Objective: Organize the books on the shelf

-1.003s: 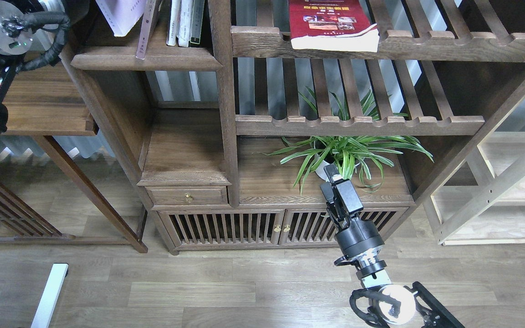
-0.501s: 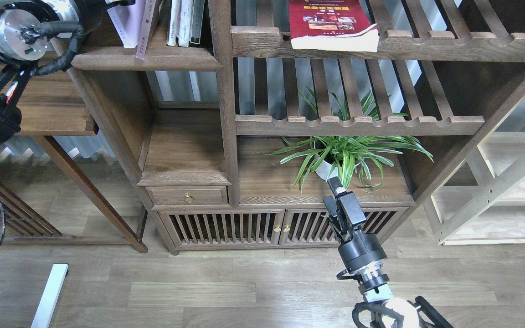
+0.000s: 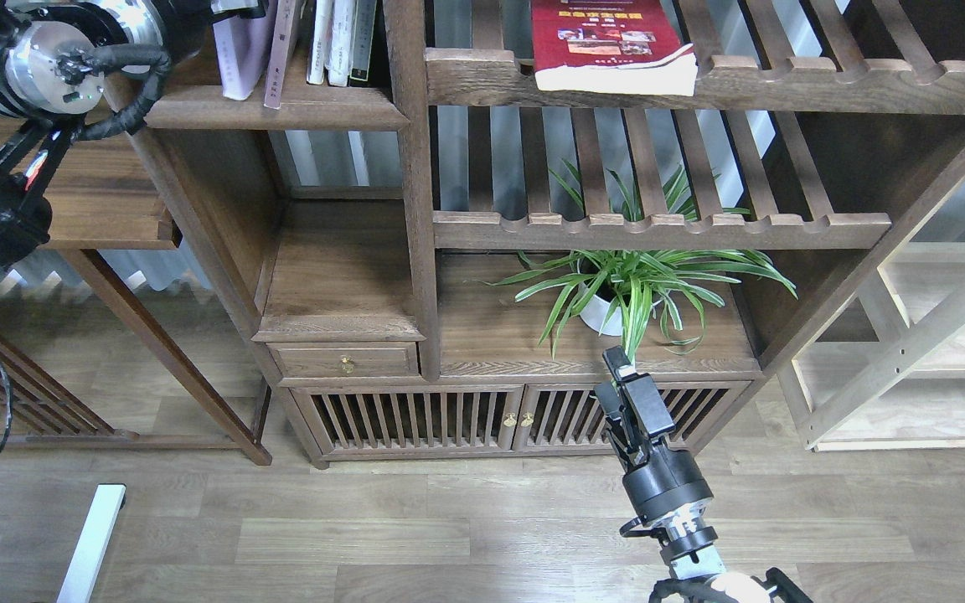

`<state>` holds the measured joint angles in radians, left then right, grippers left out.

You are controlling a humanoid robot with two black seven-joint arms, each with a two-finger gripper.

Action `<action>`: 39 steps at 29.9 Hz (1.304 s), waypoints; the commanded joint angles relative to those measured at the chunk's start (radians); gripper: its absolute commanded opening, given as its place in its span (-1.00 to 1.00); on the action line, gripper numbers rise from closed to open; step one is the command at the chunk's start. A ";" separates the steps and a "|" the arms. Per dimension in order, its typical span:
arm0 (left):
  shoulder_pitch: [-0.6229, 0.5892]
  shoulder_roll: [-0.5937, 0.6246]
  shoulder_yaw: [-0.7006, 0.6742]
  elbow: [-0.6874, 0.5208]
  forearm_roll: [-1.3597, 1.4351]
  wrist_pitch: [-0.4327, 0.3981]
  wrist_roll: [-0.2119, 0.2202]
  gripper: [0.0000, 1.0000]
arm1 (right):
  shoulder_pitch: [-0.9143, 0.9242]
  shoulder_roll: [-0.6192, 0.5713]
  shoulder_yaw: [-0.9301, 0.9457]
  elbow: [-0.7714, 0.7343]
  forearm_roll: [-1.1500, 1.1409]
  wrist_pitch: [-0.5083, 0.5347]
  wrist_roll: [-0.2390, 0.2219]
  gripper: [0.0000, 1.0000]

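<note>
My left arm [image 3: 55,50] stands the pale book [image 3: 239,46] on the shelf [image 3: 281,109], claw hidden; right claw [image 3: 616,362] unclear; next, release.

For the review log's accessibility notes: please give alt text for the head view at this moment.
A dark wooden bookcase fills the view; the left arm reaches to its top-left shelf, where a pale book leans beside other upright books. A red book lies flat on a slatted rack at top centre. The right pincer hangs low before the cabinet doors, below a potted plant.
</note>
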<state>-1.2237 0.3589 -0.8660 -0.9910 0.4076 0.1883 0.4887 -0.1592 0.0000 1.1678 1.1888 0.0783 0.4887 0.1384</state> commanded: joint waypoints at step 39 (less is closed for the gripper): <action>-0.114 -0.047 -0.162 0.008 -0.013 -0.007 0.000 0.58 | -0.034 0.000 -0.034 -0.003 -0.005 0.000 -0.005 0.97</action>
<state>-1.3357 0.3119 -1.0043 -0.9752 0.3949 0.1811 0.4887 -0.1923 0.0000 1.1344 1.1858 0.0749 0.4887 0.1334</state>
